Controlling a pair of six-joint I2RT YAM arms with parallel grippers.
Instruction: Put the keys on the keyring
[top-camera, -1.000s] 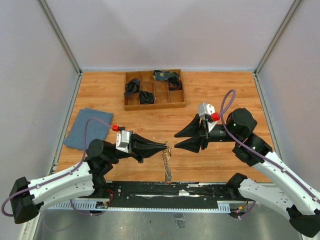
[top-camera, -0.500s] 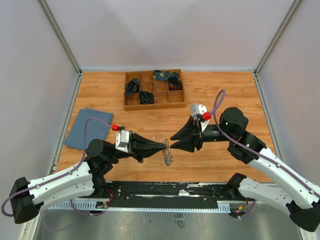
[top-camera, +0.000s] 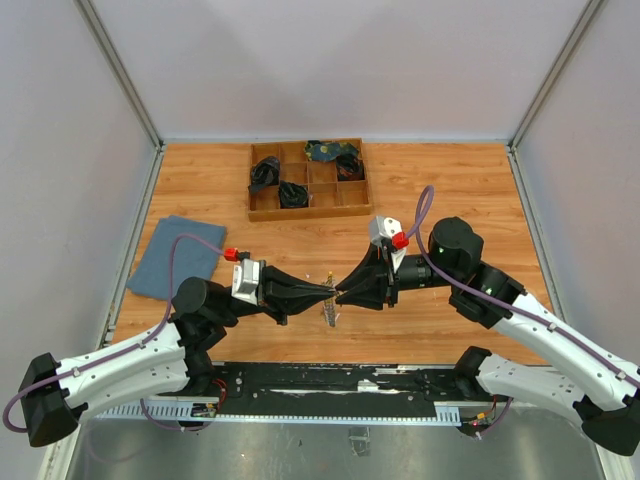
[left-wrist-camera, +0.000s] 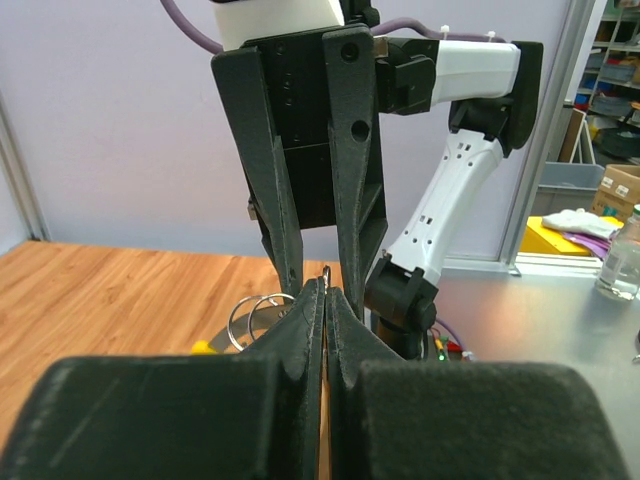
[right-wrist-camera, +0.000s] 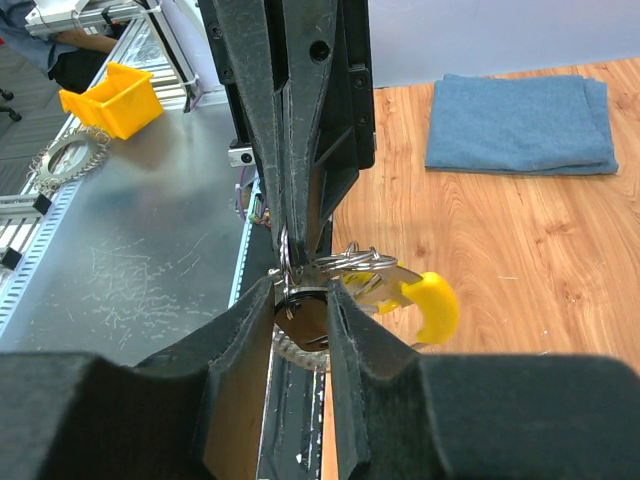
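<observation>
Our right arm (top-camera: 520, 315) has swung in over the last second; its black gripper (top-camera: 345, 290), jaws narrowed yet parted, now brackets the thin round metal keyring (right-wrist-camera: 345, 262) pinched tight by our left gripper (top-camera: 326, 292) in mid-air. The bunch of silvery keys (top-camera: 328, 314) dangles beneath, so threading looks imminent. Around them: wooden tabletop (top-camera: 450, 180), pale walls (top-camera: 320, 70), compartmented wooden tray (top-camera: 308, 213), folded blue cloth (top-camera: 175, 257).

The thin round metal keyring (right-wrist-camera: 345, 262) is gleaming, smooth and polished, and its short curved yellow plastic piece (right-wrist-camera: 436, 305) is shining glossily. The small silvery metal keys (top-camera: 329, 313) are glinting. The black plastic fingers (right-wrist-camera: 240, 380) of the right gripper (right-wrist-camera: 302, 292) are looking matt and faintly grainy. The folded blue cloth (right-wrist-camera: 520, 125) is looking soft and dull. The wooden table (right-wrist-camera: 500, 260) is showing smooth, lightly sheened grain beside scratched, brushed sheet metal (right-wrist-camera: 130, 260).
</observation>
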